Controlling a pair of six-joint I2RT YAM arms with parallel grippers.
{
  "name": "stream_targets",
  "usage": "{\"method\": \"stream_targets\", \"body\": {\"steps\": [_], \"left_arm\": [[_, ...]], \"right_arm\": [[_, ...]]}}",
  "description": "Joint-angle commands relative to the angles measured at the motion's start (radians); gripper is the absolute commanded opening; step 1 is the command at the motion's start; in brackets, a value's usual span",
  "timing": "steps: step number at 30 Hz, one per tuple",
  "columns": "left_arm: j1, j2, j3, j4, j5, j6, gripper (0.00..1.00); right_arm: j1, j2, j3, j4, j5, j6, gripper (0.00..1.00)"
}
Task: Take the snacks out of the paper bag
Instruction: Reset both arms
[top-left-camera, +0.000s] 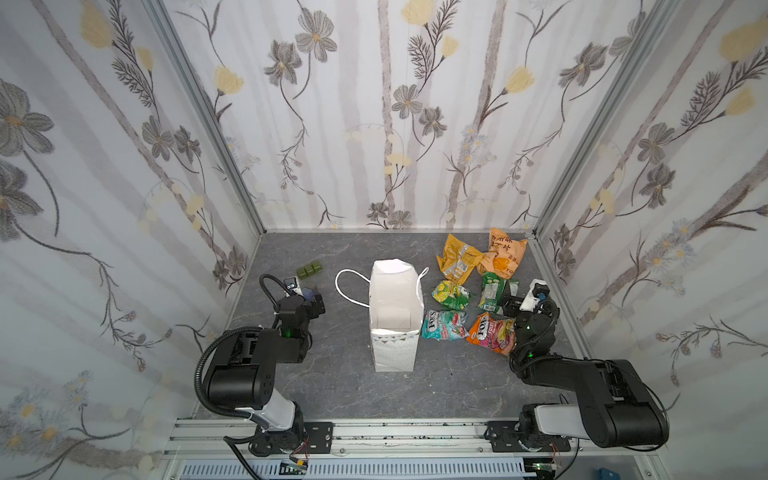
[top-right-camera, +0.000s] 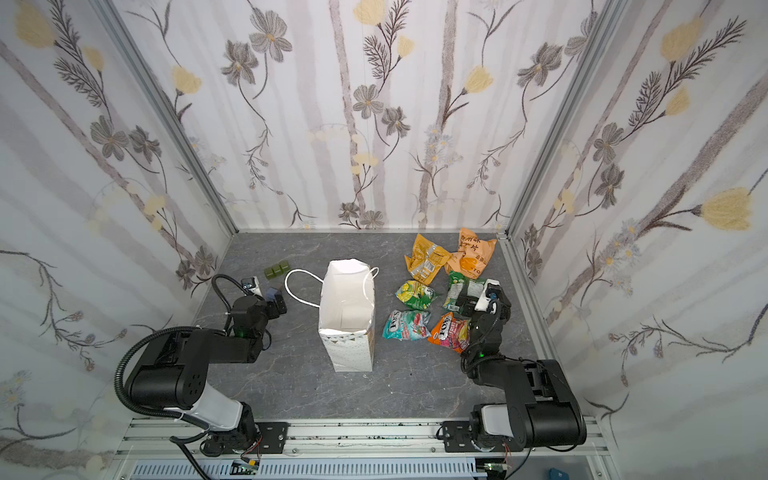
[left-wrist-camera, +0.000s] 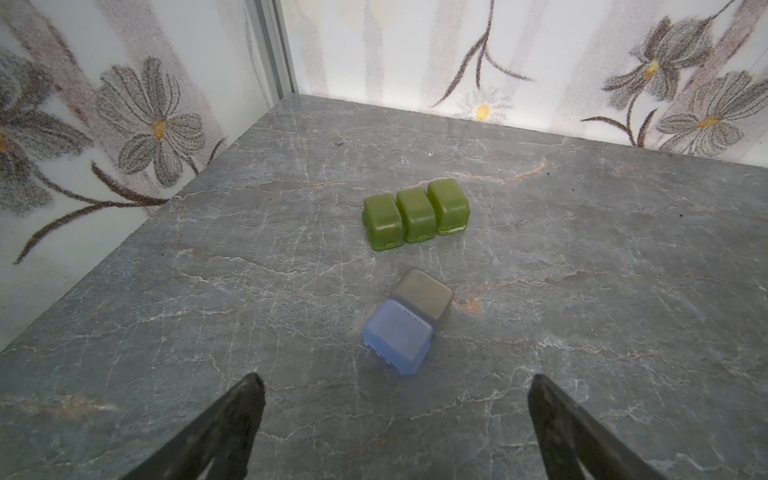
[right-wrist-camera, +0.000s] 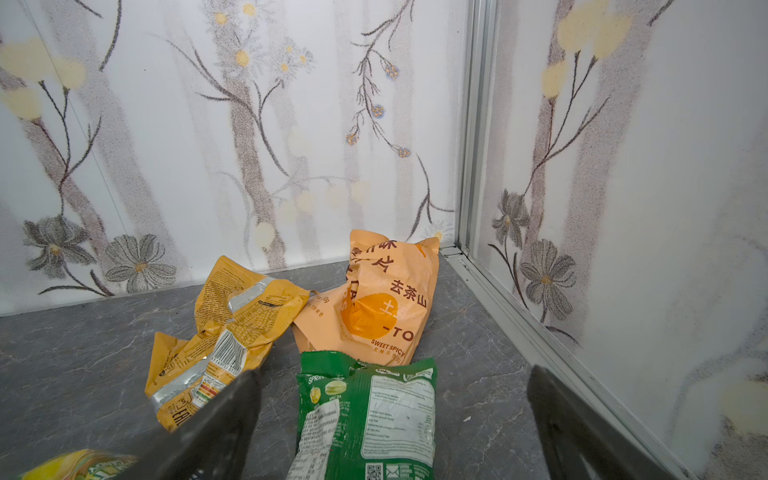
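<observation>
Right wrist view: right pincer (right-wrist-camera: 395, 374), jaws apart and empty, hangs over green foil snack packet (right-wrist-camera: 374, 411), lengthwise between jaws. Six snacks (top-left-camera: 442, 326) lie on grey surface (top-left-camera: 332, 374) right of upright white paper bag (top-left-camera: 395, 353); left pincer (left-wrist-camera: 395, 376) apart.

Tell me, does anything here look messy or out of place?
Mildly: one orange-yellow packet by the back wall is badly crumpled, and a blue block sits skewed beside a grey block, unlike the neat green row.
</observation>
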Motion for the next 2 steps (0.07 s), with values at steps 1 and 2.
{"method": "stream_targets", "body": {"steps": [1, 2], "left_arm": [[-0.001, 0.001, 0.008, 0.027, 0.004, 0.012, 1.00], [-0.001, 0.002, 0.007, 0.030, 0.004, 0.012, 1.00]], "right_arm": [[0.005, -0.006, -0.021, 0.064, 0.030, -0.005, 1.00], [0.005, -0.015, -0.062, 0.129, 0.046, 0.000, 1.00]]}}
